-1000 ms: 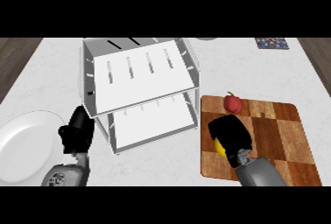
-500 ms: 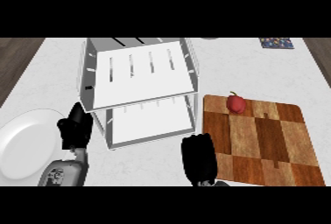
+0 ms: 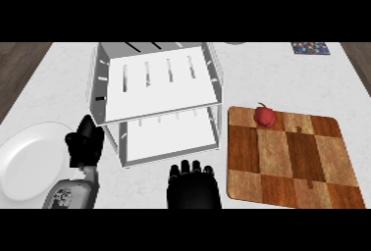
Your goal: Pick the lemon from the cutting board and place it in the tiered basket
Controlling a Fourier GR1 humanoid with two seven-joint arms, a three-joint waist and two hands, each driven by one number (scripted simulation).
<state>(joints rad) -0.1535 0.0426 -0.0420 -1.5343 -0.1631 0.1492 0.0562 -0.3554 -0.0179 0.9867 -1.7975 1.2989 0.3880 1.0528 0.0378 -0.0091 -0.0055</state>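
Right hand (image 3: 193, 190), back uppermost at the near edge of the counter (image 3: 290, 78) between tiered basket (image 3: 159, 90) and cutting board (image 3: 290, 162), fingers curled under; the lemon is hidden, presumably enclosed, and should clear the basket's front rim before release. Left hand (image 3: 85, 145) rests open near the counter's left edge. Half a second earlier the right hand lies closer to the board; the red fruit (image 3: 264, 116) at its far-left corner is unmoved.

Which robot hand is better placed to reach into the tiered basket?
Right. The right robot hand sits in front of the tiered basket, facing its lower shelf; the left robot hand rests beside its left wall, by the plate.
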